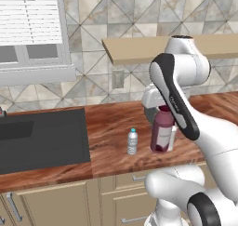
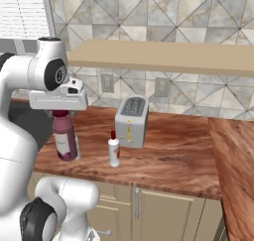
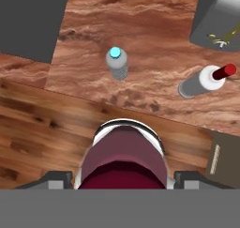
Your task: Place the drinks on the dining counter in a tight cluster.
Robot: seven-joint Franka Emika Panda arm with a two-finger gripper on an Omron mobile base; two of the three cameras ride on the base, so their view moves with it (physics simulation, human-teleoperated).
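two drinks stand on the counter by the sink, a reddish-brown wood-grain slab: the slim white bottle (image 2: 114, 150) with a red cap, and the small clear bottle (image 1: 132, 142) with a blue cap. the wide dark-purple bottle with its maroon cap is held in the air in front of its edge. seen from the hand, the clear one and the white one sit apart from each other and from the purple one, so i judge the cluster not yet formed.

step in hand, as i read it: carrying the purple bottle away from its fellows, to the dining counter. to do it well i would keep the bottle upright, bring it down where the other two can stand close beside it, and let go only once the base is flat on the dining counter.

pincer: the gripper (image 3: 123, 179) sits over the purple bottle, a dark finger tip (image 3: 58, 179) on each side of the cap end. the jaws stand fairly wide and appear clamped on that bottle; its base is clear of the counter.

beyond these, a toaster (image 2: 131, 120) stands by the wall and a dark sink (image 1: 39, 139) lies off to the left.
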